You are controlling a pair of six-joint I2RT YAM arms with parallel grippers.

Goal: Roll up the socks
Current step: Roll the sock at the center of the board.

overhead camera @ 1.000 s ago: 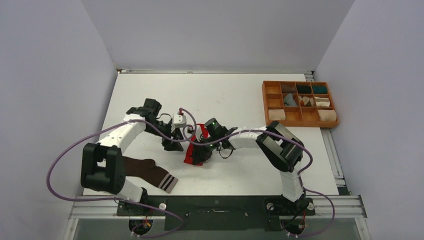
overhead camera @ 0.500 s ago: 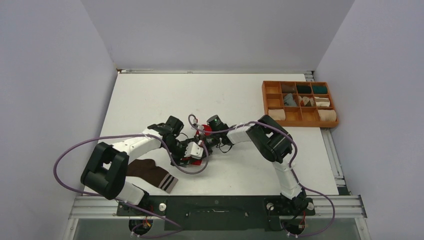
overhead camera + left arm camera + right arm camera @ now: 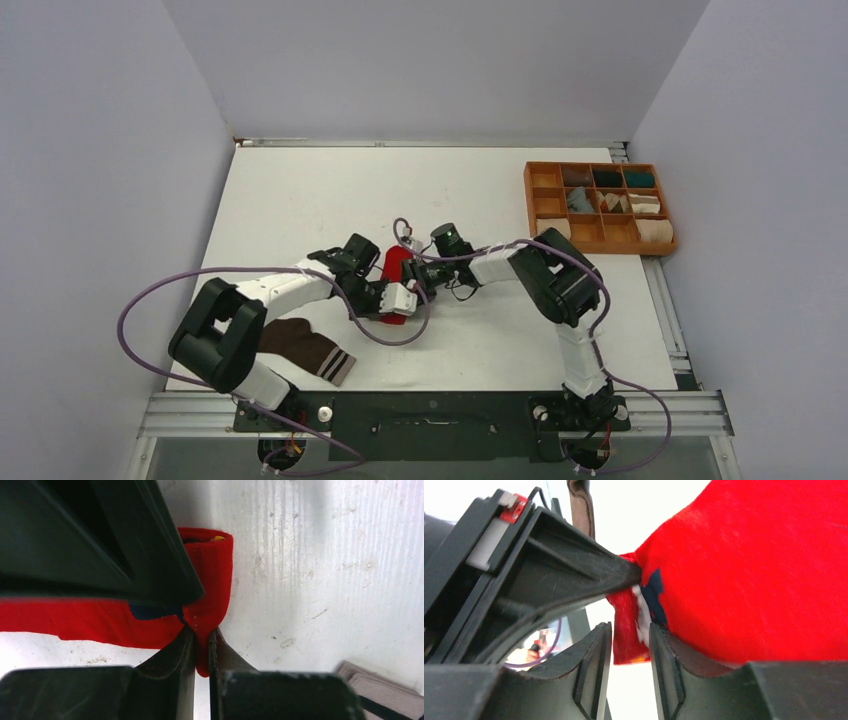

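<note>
White table top, widest thing in the top view. At two o'clock on it, orange wooden tray of small compartments, several holding rolled bundles. Reaching in from eight o'clock, white-and-black left arm. Bent in from four o'clock, white-and-black right arm, wrists meeting at the table's middle. At seven o'clock, partly hidden by the left arm's elbow, dark brown fabric sock with pale-striped cuff, flat and unrolled.

At the middle, red fabric sock with a white-and-blue figure, partly bunched, long axis running roughly twelve to six. Both pincers on it at once, nose to nose: the left at the six-o'clock end, the right in from three o'clock. Equally near, so no question of reach. Judged a handover of the hold, midway through a roll.

Left gripper: closed hard on a thin fold of the red sock, fabric pinched flat between the fingers. Right gripper: jaws parted by a narrow gap, with a fold of the same sock and its printed patch sitting in that gap, looking slack rather than squeezed. Next, probably: draw the right pincer back toward three o'clock, clear of the fold, then re-grip farther along. Risk: fabric snagging on a finger and unrolling.
</note>
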